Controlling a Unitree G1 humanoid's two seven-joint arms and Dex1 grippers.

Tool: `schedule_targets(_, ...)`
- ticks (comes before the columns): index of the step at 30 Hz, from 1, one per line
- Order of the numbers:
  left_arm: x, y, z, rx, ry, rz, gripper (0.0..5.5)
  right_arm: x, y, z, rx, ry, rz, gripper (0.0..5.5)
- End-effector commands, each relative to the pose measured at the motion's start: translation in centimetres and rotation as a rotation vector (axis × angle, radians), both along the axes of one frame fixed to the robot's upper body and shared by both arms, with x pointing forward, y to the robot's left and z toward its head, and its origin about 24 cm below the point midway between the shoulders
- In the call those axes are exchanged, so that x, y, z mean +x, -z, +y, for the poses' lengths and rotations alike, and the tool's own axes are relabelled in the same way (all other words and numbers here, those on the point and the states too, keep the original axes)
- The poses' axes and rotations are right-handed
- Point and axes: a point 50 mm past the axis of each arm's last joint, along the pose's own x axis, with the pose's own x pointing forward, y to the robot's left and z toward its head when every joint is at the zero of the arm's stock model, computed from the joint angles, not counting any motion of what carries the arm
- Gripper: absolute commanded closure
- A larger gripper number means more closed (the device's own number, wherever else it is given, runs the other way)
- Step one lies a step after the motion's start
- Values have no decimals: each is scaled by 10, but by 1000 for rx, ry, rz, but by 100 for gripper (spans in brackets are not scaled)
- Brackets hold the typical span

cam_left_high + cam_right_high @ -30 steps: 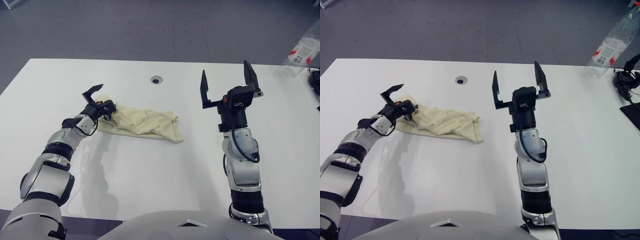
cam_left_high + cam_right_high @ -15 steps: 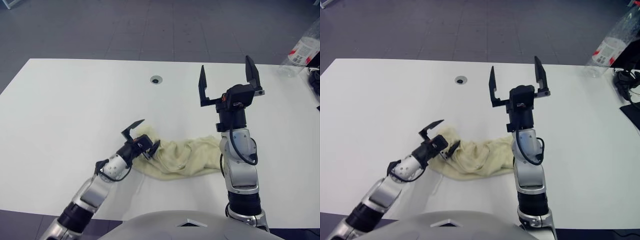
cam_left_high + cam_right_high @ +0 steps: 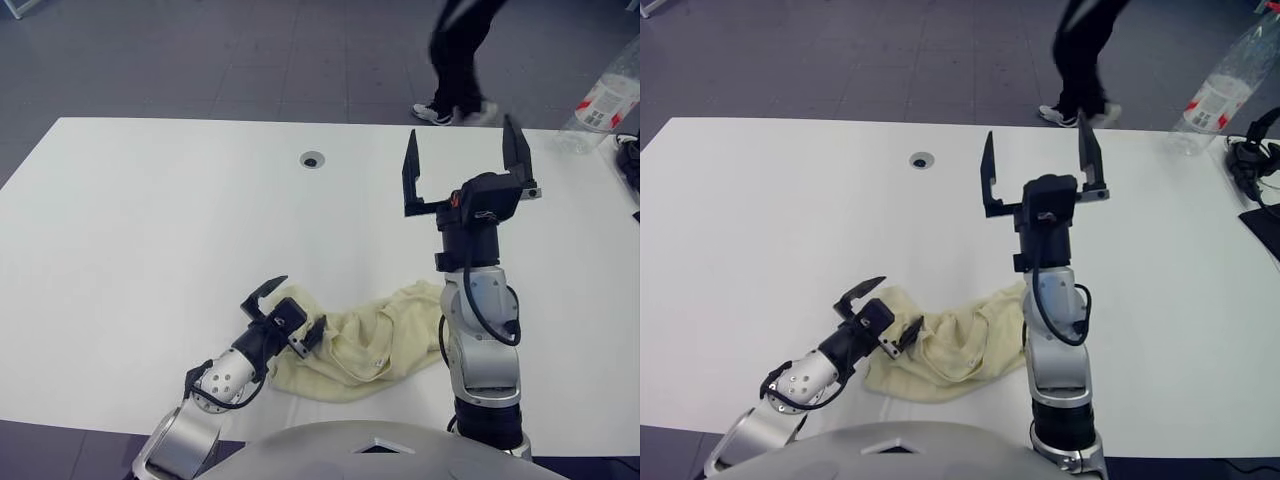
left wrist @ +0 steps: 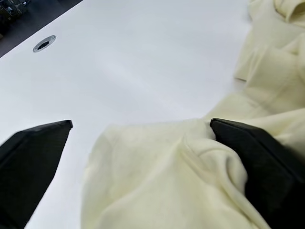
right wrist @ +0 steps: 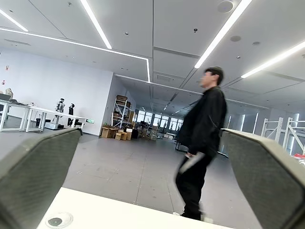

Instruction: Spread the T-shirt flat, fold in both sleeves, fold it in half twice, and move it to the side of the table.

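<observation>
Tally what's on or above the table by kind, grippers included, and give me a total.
Two-finger grippers: 2 (left gripper, right gripper)
Pale yellow T-shirt: 1
Clear plastic bottle: 1
Black cabled gear at the right edge: 1
Black flat item at the right edge: 1
Total: 6
</observation>
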Motion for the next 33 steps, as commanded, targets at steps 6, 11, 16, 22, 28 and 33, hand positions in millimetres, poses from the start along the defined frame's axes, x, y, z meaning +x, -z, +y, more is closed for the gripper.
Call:
schedule_targets(6,25,-68,22,-324,151,-150,10,1,3,-5,0,4,12,12)
schedule_targets(11,39,-88,34,-468,457,-59,10,2,4,-8,1,15,17,12)
schedule_targets(16,31,-66,37,-452,851,292,10,3,4,-7,-1,7,12,12)
schedule_targets(22,45,-32,17,-428,970,495,10,10,12,-5,-13,-28,26,12)
schedule_targets(28,49,-10,3,-331,983,523,10,13,17,-4,-10,-52,30,12)
schedule_targets(33,48,-10,4,-309,1004,517,10,13,18,-3,-6,-61,27,12)
